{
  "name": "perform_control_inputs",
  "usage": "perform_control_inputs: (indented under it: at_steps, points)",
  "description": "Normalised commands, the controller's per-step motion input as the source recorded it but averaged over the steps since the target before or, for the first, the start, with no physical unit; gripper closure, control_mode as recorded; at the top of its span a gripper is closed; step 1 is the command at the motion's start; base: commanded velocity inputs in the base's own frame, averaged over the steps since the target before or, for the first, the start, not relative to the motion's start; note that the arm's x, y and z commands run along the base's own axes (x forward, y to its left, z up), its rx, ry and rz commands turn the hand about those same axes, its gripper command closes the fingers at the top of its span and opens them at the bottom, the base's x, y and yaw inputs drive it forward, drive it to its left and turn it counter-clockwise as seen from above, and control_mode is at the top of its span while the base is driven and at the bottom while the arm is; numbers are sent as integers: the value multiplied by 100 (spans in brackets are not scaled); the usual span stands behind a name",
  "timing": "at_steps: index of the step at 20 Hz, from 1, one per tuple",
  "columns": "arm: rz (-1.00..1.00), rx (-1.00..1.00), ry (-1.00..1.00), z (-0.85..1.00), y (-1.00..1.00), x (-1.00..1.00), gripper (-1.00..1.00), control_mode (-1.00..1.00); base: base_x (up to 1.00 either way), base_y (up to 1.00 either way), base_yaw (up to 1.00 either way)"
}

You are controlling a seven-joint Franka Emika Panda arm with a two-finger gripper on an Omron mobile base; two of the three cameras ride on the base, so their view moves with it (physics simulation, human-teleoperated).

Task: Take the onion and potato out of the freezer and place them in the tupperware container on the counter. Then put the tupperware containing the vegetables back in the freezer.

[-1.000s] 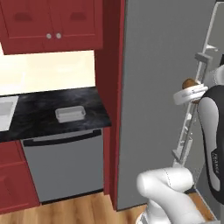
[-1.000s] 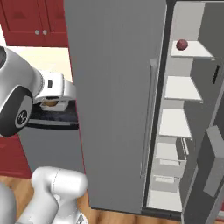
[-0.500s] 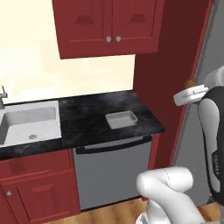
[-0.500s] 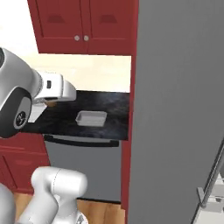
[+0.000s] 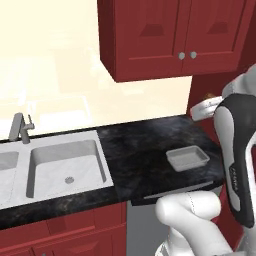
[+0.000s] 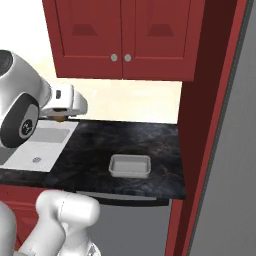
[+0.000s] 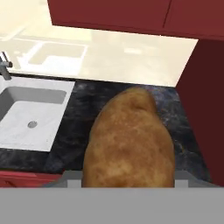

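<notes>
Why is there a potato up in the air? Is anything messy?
Nothing is messy. The claw is holding the potato above the counter. The tub sits flat and empty beside the sink.

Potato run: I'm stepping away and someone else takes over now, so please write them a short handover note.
Claw: shut on the potato, held up above the counter.
Tupperware container: on the counter, right of the sink, nothing in it yet.
Freezer: its grey side stands at the right edge of the right base view.
Done: potato is out of the freezer.
Left: drop the potato in the container, fetch the onion, add it, return the container to the freezer.
</notes>
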Motion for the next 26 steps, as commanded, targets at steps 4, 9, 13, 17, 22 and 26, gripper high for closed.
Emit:
perform_control_inputs:
  at_steps: [4,9,13,17,22,26]
  points:
    - [-7,0,44,-100,-27,68,100,-100,0,0,0]
    - [-26,0,31,-98,-20,37,100,-100,0,0,0]
    - [-38,9,21,-79,-15,77,100,-100,0,0,0]
    - [-40,13,7,-73,-10,97,100,-100,0,0,0]
    - [-31,10,5,-61,-6,92,100,-100,0,0,0]
    - [-29,1,10,-68,-17,78,100,-100,0,0,0]
